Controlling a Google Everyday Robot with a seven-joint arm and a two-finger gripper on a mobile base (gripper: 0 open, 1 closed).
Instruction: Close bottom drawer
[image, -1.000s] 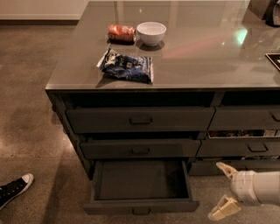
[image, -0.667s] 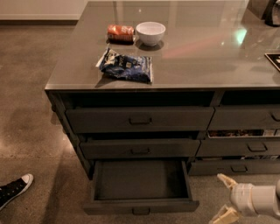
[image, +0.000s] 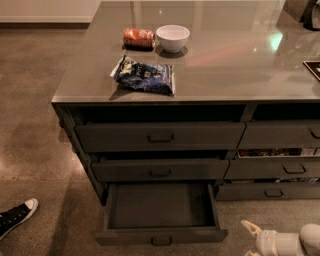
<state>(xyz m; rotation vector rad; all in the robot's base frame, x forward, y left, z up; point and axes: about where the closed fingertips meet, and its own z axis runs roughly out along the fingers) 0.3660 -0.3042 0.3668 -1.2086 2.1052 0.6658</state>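
The bottom drawer (image: 161, 236) is the lowest of three dark grey drawers in the left stack. It is pulled far out, and its plain dark tray (image: 160, 205) is empty. A small rectangular pull (image: 161, 241) sits at the centre of its low front. My gripper (image: 248, 241) is at the bottom right of the camera view, low over the floor. It is to the right of the drawer's front corner and apart from it. Its pale fingers (image: 251, 228) are spread and hold nothing. The lower finger is cut off by the frame edge.
A blue snack bag (image: 145, 75), a white bowl (image: 172, 37) and a red packet (image: 138, 37) lie on the grey countertop (image: 225, 60). The neighbouring stack (image: 280, 170) on the right has drawers slightly ajar. A black shoe (image: 15, 217) is on the floor at the left.
My gripper has dropped lower, so less of it shows. The drawer has not moved.
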